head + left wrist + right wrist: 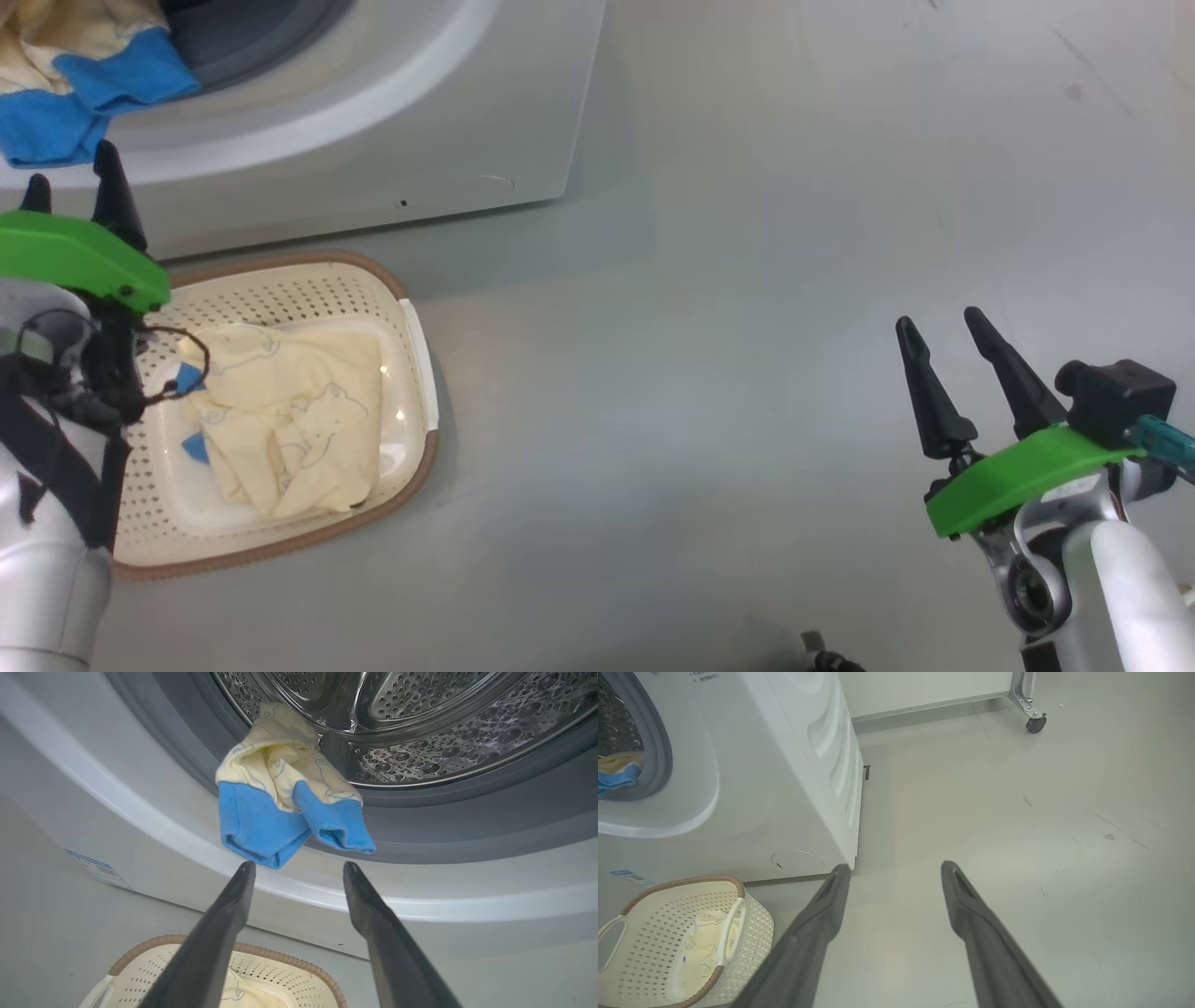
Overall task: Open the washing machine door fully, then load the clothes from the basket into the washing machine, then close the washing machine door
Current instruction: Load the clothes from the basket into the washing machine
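Cream-yellow, blue-cuffed garment (289,788) hangs over white washing machine (117,812) lip. Left gripper (299,865) and right gripper (896,865) stand wide, empty. Left forearm (47,560) hides part of perforated cream basket (280,294).

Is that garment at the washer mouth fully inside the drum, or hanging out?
Hanging out: the garment drapes over the grey gasket, blue cuffs dangling outside the drum.

A bare test room or lab: the washing machine (752,788) stands on plain grey floor (1017,835), a castor-wheeled metal leg (1029,704) at upper right.
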